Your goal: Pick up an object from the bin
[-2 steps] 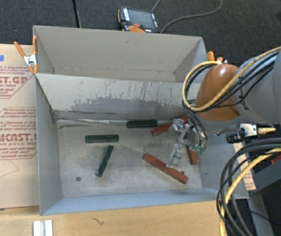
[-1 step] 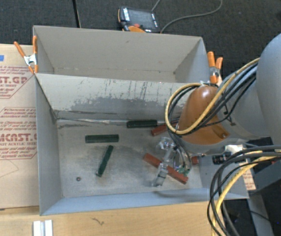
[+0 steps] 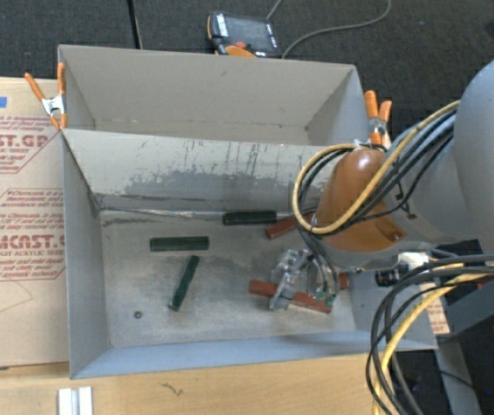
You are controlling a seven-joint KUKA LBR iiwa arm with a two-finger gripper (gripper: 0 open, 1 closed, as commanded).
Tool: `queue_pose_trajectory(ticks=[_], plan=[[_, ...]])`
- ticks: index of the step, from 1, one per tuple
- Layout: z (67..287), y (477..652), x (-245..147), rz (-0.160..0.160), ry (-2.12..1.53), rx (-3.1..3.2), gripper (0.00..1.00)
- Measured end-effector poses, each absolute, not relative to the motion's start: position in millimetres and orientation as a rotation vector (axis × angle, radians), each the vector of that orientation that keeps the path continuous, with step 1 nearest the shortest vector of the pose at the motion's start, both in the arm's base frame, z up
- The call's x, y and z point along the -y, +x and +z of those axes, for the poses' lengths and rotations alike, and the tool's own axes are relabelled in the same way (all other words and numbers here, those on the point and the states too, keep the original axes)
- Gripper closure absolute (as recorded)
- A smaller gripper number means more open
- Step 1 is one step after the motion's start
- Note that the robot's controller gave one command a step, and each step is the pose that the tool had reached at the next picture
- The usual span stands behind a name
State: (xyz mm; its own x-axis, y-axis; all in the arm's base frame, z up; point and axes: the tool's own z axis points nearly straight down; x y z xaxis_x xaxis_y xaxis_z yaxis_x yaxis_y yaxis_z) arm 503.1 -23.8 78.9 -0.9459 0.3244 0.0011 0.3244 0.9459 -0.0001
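Scuffed grey bin (image 3: 229, 316), dark floor (image 3: 39, 7) beyond

Dark green bar (image 3: 179, 244) lies flat, level across the view, left of middle. Second dark green bar (image 3: 184, 282) sits just below it, tilted, not touching it. Behind both is a third dark green bar. Reddish piece (image 3: 279, 228) is against that bar's right end. Black box (image 3: 242, 33) with orange trim at the view's top.

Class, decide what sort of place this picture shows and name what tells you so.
Probably a robotics lab test cell: a cabled robot gripper hangs in a grey metal bin of loose dark green bars.
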Motion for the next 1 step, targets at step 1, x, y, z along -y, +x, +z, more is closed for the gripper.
queue_pose_trajectory(ticks=[1], plan=[[184.8,526.7,70.2,0.001,-0.614,3.092,1.0]])
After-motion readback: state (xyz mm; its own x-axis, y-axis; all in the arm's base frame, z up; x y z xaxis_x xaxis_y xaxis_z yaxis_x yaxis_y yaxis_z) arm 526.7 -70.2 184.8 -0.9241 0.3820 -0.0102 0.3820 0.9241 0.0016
